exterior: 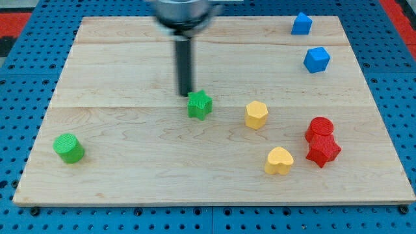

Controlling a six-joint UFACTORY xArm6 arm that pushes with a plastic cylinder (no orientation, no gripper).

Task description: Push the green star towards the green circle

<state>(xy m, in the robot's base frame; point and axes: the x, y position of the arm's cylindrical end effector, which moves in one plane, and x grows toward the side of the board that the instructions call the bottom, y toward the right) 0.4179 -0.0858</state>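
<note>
The green star (199,104) lies near the middle of the wooden board (130,175). The green circle (68,147) stands far off at the view's lower left. My tip (186,95) sits just up and to the left of the green star, very close to its upper left edge or touching it. The dark rod rises straight up from there to the arm's blurred end at the view's top.
A yellow hexagon-like block (256,114) lies right of the star, and a yellow heart (279,160) lower right. A red circle (319,128) and a red star (323,151) touch at the right. Two blue blocks (301,24) (316,59) sit upper right.
</note>
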